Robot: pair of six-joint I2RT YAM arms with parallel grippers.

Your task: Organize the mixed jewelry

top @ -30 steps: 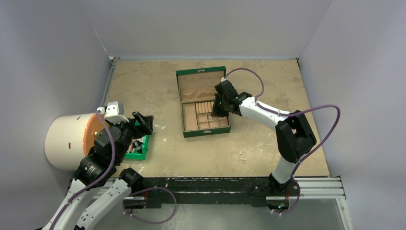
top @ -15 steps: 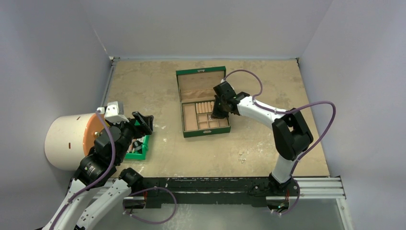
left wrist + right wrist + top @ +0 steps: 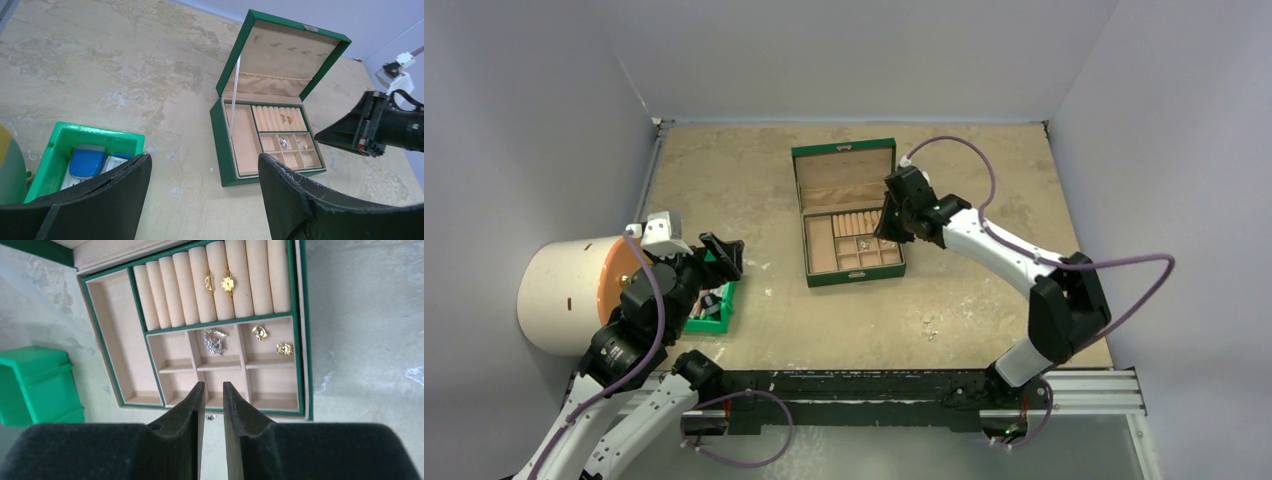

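Note:
The green jewelry box [image 3: 816,277] lies open mid-table. In the right wrist view two gold rings [image 3: 228,283] sit on its cushion rolls. A silver chain [image 3: 215,341] lies in a middle compartment, and two small gold pieces [image 3: 259,332] lie in the compartment to its right. A tiny silver clasp is fixed to the outside of the box's near wall. My right gripper [image 3: 213,385] hovers over the box's right side, jaws a narrow gap apart and holding nothing. My left gripper [image 3: 204,157] stands wide open and holds nothing, over the table by the green bin.
A small green plastic bin [image 3: 60,145] with blue and dark items stands at the left front. Behind my left arm is a white cylinder with an orange face [image 3: 564,295]. The box's raised lid [image 3: 287,55] stands at the far side. Grey walls enclose the table.
My right gripper has drawn back up and to the right from the box's compartments, and its jaws have parted slightly. The left arm has not moved.

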